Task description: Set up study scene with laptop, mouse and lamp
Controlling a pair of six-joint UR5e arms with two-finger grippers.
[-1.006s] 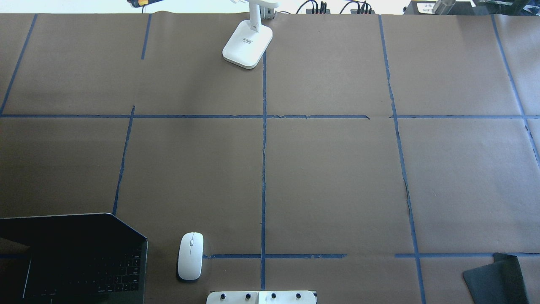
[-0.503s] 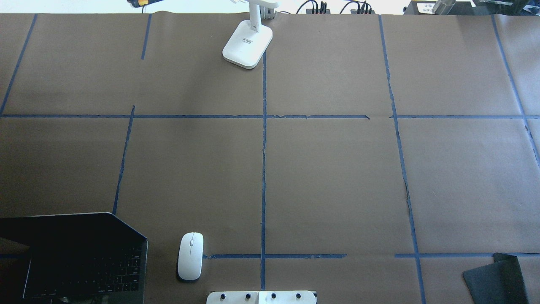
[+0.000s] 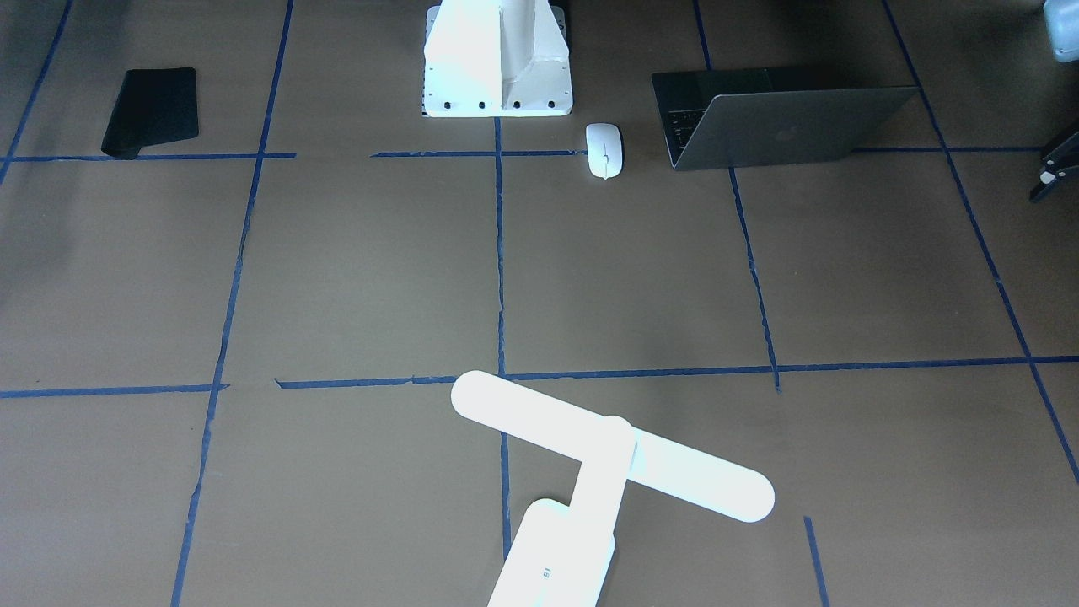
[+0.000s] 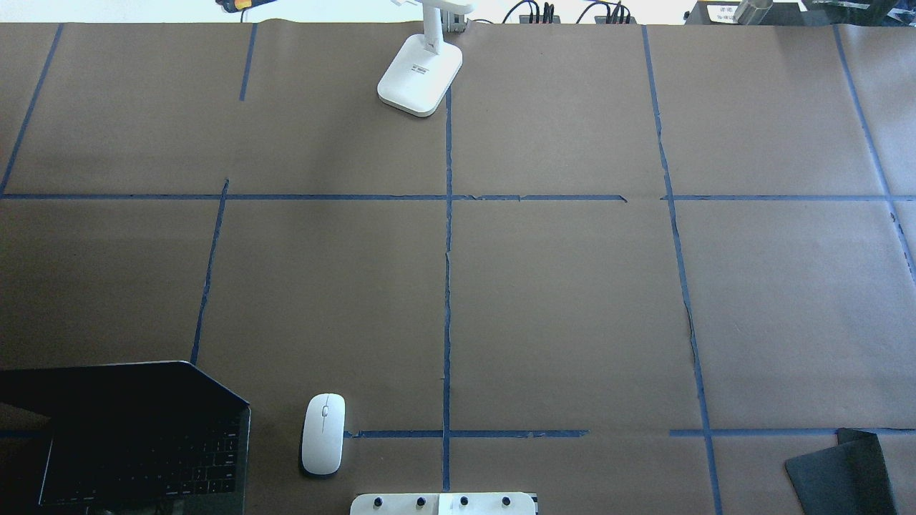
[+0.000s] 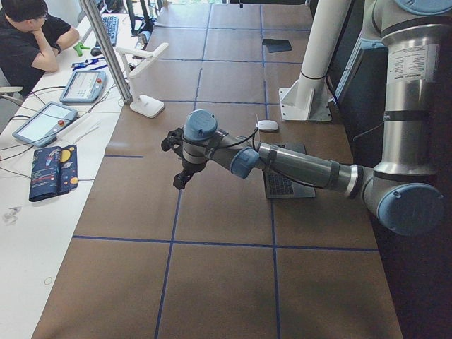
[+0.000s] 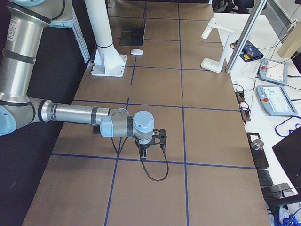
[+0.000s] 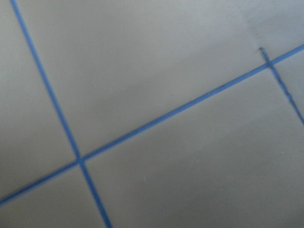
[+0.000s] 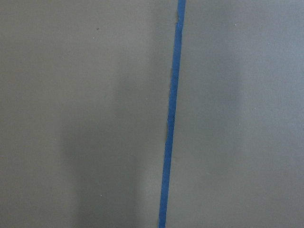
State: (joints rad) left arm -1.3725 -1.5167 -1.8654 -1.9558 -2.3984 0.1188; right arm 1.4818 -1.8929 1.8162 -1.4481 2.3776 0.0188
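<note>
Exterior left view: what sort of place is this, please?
Probably a robotics lab: the left arm reaches over a paper-covered table gridded with blue tape, and a person sits beside teach pendants.

**Brown table (image 4: 572, 300), blue grid**

The table is brown, gridded with blue lines (image 4: 447, 286). The lamp (image 4: 418, 75), mouse (image 4: 323, 433) and pedestal (image 3: 497, 59) are white; the mouse has a dark centre line. The laptop (image 3: 792, 126) is grey with black keys; the mat (image 3: 152, 111) black.
</note>
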